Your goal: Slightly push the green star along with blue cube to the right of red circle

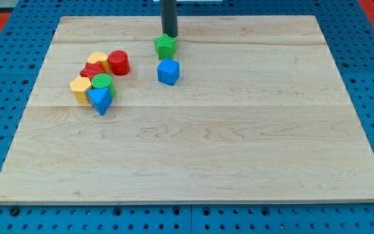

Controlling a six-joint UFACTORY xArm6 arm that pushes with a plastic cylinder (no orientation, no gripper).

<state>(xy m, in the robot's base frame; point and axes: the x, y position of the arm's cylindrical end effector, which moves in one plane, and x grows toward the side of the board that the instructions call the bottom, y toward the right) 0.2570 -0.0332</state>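
The green star [165, 46] lies near the view's top, a little left of centre. The blue cube [168, 71] sits just below it, touching or nearly touching it. The red circle [119, 62] lies to their left, at the right edge of a cluster of blocks. My tip [169, 35] comes down from the view's top and stands right at the upper edge of the green star, touching or nearly touching it.
The cluster at the view's left holds a yellow block [99, 60], a red block [91, 71], another yellow block [80, 89], a green circle [102, 83] and a blue triangle [100, 100]. The wooden board [206, 149] lies on a blue pegboard.
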